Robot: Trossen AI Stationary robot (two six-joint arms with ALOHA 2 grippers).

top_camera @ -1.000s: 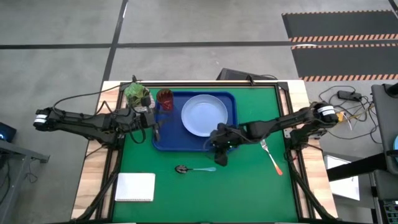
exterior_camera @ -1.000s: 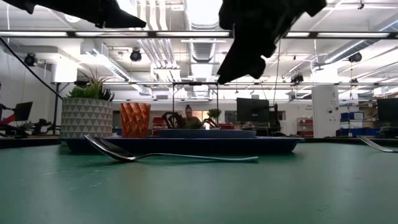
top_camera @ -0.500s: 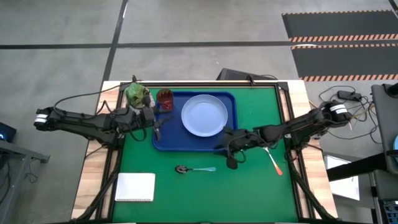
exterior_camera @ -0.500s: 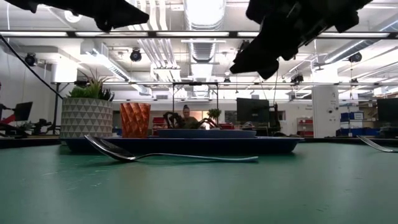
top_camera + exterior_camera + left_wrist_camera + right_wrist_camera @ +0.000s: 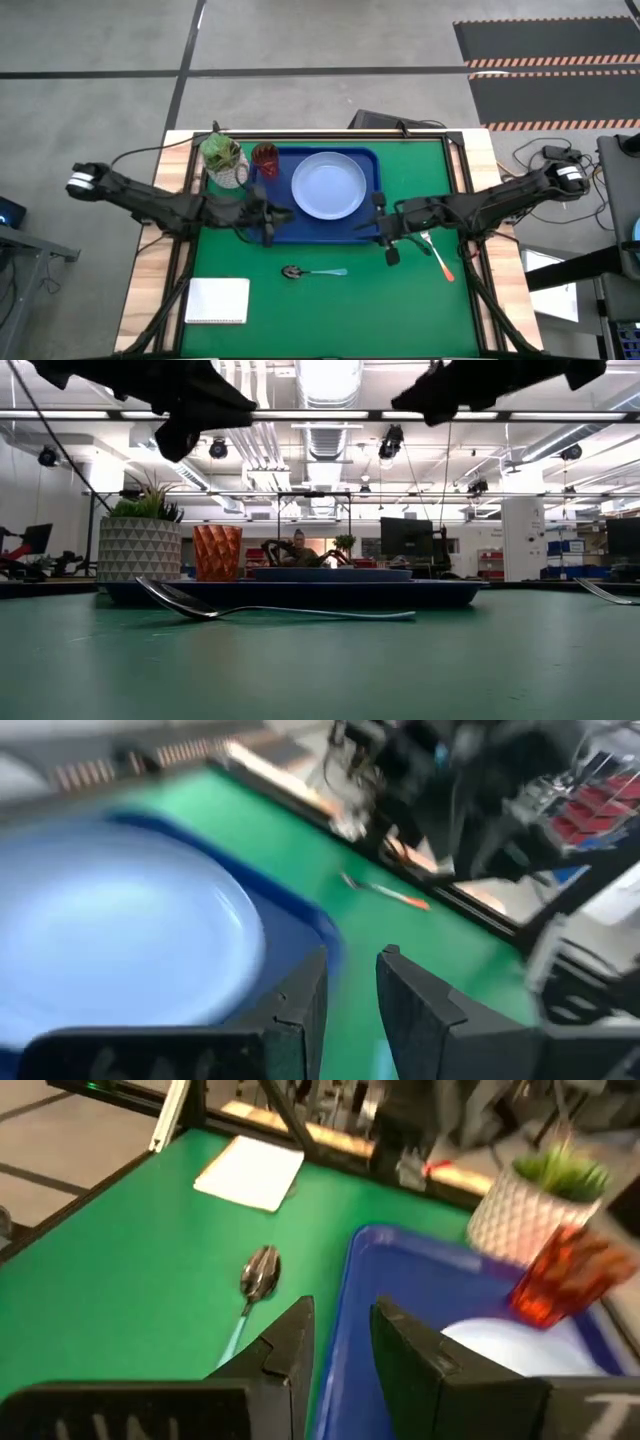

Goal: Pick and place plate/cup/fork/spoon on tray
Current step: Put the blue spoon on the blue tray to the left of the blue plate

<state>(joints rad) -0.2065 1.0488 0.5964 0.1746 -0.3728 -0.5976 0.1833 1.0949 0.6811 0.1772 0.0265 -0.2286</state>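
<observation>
Left hand (image 5: 268, 222) empty, fingers (image 5: 300, 1000) narrowly apart, over the near-left rim of the large dark-blue plastic tray (image 5: 262, 228); it has swung in from beside the translucent red cup (image 5: 265, 159).

Cup and round light-blue plate (image 5: 328, 185) sit on tray. Blue-handled metal spoon (image 5: 312, 271) lies on green tabletop (image 5: 330, 310), near the tray's front: likely next pick, needing a low pinch.

Right hand (image 5: 388, 240) empty, slightly parted, has drawn rightward toward orange-handled fork (image 5: 438, 251).
</observation>
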